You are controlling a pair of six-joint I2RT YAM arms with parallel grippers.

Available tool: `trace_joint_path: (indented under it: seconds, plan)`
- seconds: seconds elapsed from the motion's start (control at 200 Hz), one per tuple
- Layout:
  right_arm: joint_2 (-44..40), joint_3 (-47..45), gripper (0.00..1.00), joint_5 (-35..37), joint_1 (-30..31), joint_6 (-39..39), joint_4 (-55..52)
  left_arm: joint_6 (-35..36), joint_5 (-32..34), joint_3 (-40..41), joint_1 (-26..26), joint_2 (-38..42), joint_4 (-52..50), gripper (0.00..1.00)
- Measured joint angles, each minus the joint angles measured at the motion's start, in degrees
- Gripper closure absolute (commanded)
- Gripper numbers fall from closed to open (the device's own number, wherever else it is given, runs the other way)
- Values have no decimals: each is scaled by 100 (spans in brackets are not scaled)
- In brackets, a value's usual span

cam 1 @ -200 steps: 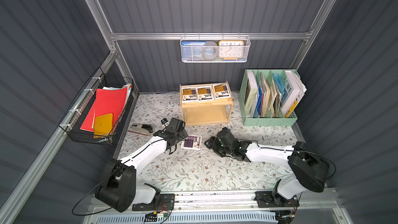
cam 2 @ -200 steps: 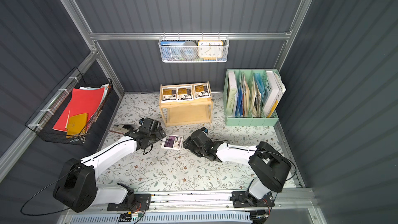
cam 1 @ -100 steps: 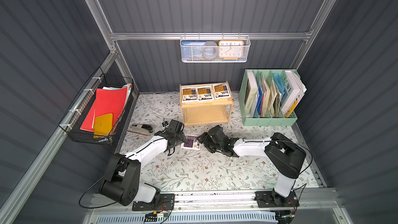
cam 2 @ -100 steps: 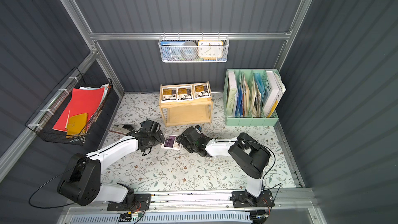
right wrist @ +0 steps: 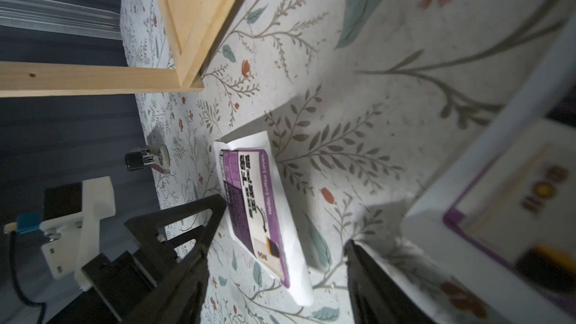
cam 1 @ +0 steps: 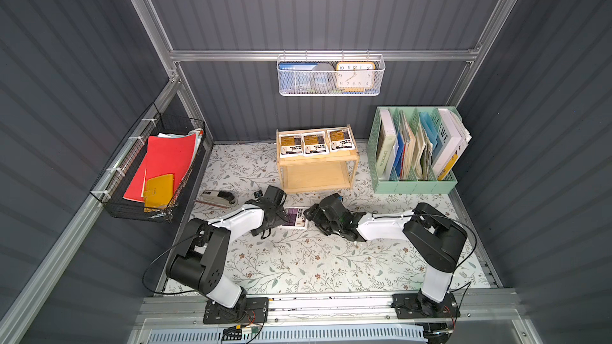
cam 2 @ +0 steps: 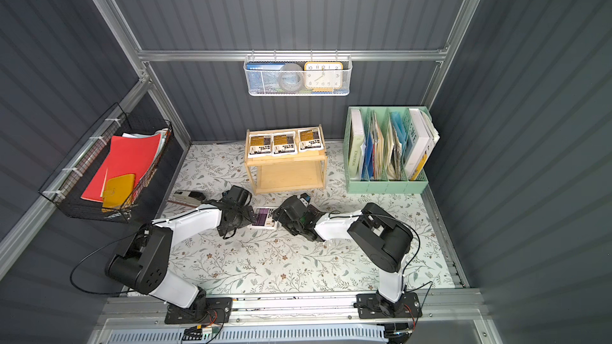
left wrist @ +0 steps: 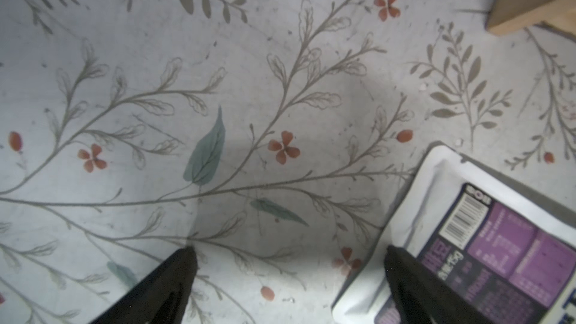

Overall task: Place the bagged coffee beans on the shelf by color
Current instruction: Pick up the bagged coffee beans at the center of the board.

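Three yellow pouches [cam 1: 316,142] lie in a row on the top tray of the wooden shelf [cam 1: 317,173], above centre in both top views. A purple pouch [cam 1: 295,217] lies flat on the counter [cam 1: 298,259] at mid-frame, its left end hidden under the left claw [cam 1: 276,218]. In the left wrist view that claw [left wrist: 290,263] stands open, one finger [left wrist: 405,272] over the pouch edge. The right claw [right wrist: 280,222] is open too, the purple pouch [right wrist: 258,210] between its fingers; a second purple pouch [right wrist: 498,229], blurred and cut off at the right edge, lies beside one finger.

Floral mat [cam 1: 298,259]: shelf [cam 1: 318,173], purple pouch [cam 1: 295,217], organizer [cam 1: 414,186].
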State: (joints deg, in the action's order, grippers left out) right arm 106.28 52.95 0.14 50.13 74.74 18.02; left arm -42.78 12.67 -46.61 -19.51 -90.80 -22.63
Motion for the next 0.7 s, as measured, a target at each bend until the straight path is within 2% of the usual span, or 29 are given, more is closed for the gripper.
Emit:
trace_joint_path:
  seconds: [0.365, 0.7]
  plan:
    - [328, 190, 28, -243, -22, -24, 282, -2, 131, -74, -2, -109, -7, 0]
    - [704, 197, 35, -535, -55, 48, 1139, -2, 131, -74, 0, -109, -4, 0]
